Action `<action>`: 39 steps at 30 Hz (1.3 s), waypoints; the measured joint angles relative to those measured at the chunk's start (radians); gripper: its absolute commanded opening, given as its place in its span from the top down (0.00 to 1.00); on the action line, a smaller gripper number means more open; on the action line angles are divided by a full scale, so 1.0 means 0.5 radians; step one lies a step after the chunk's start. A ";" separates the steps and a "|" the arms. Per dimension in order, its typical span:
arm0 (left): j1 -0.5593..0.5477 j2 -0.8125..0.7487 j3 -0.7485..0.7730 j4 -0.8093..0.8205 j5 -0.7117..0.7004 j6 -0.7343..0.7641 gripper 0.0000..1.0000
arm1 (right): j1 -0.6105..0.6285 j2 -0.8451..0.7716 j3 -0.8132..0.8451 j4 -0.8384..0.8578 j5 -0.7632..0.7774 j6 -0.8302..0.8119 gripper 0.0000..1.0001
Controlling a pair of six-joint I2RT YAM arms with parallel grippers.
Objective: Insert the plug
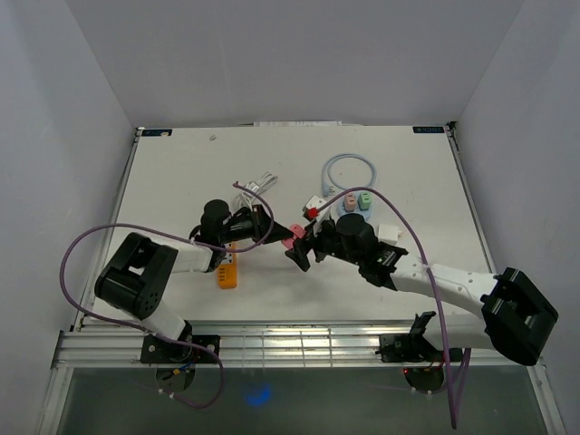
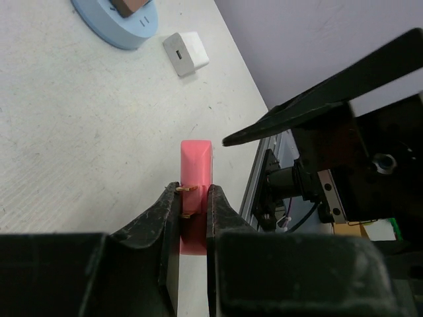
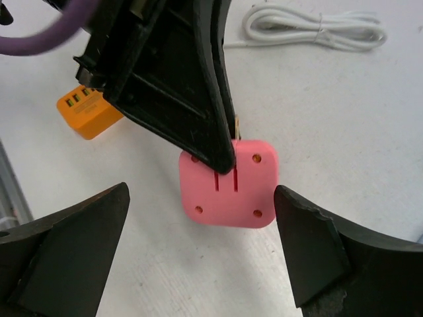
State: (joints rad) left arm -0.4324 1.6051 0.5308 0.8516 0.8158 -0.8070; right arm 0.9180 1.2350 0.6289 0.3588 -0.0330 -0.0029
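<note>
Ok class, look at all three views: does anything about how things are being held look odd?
Yes. The left pincer grips the pink plug right at its gold prongs, covering the part that must enter a socket. The right pincer is open, one finger on either side of the plug, not touching it.

Reference: plug (image 1: 292,236). Multi-port charger (image 1: 227,273) lies left of it, nearer the arm bases. Coiled cable (image 1: 258,188) lies behind-left. Round socket hub (image 1: 355,203) lies behind-right.
</note>
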 measured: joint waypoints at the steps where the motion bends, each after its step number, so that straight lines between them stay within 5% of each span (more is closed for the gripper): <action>1: 0.002 -0.031 -0.015 0.011 -0.009 0.005 1.00 | -0.012 -0.003 0.000 -0.026 -0.028 0.031 0.03; 6: 0.002 -0.231 -0.130 0.103 -0.070 0.035 1.00 | -0.153 -0.102 -0.004 -0.086 -0.226 0.235 0.00; 15: 0.002 -0.376 -0.235 0.321 -0.082 0.021 1.00 | -0.509 -0.236 -0.124 0.167 -0.706 0.632 0.17; 39: 0.003 -0.397 -0.316 0.858 0.098 -0.229 1.00 | -0.515 0.087 -0.207 0.893 -1.257 0.996 0.53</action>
State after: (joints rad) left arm -0.4309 1.4063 0.3729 1.2808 0.8646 -0.9215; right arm 0.6605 1.2785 0.5255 0.8055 -0.6617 0.4950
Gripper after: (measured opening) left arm 0.236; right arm 0.516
